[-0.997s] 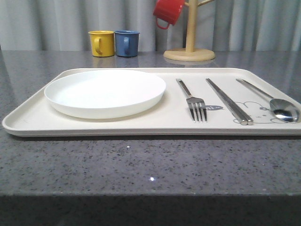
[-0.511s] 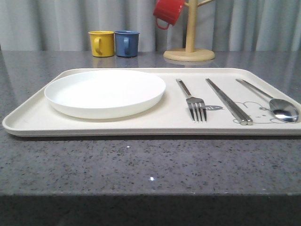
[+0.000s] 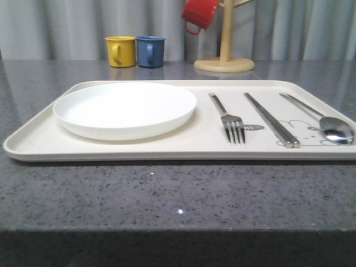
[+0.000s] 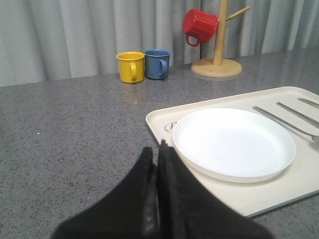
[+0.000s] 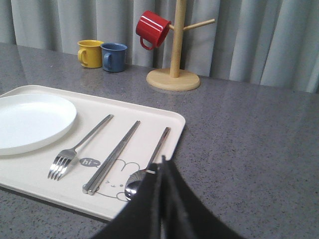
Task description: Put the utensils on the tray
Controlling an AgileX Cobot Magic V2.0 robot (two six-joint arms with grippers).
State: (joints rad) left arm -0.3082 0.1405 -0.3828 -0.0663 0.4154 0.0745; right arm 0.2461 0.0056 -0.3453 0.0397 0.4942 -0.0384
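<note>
The cream tray [image 3: 39, 139] lies across the dark stone counter. On its right half lie a silver fork [image 3: 229, 120], a pair of chopsticks [image 3: 271, 119] and a spoon [image 3: 325, 123], side by side and parallel. The right wrist view shows the same fork [image 5: 77, 148], chopsticks [image 5: 112, 157] and spoon [image 5: 149, 162] over the rabbit drawing. My right gripper [image 5: 162, 164] is shut and empty, held level in front of the tray. My left gripper [image 4: 155, 152] is shut and empty, above the counter just off the tray's [image 4: 159, 119] left corner.
A round white plate [image 3: 125, 108] fills the tray's left half. A yellow mug [image 3: 120, 51] and a blue mug [image 3: 150, 51] stand at the back. A wooden mug tree [image 3: 225, 61] with a red mug [image 3: 199, 14] stands behind the tray.
</note>
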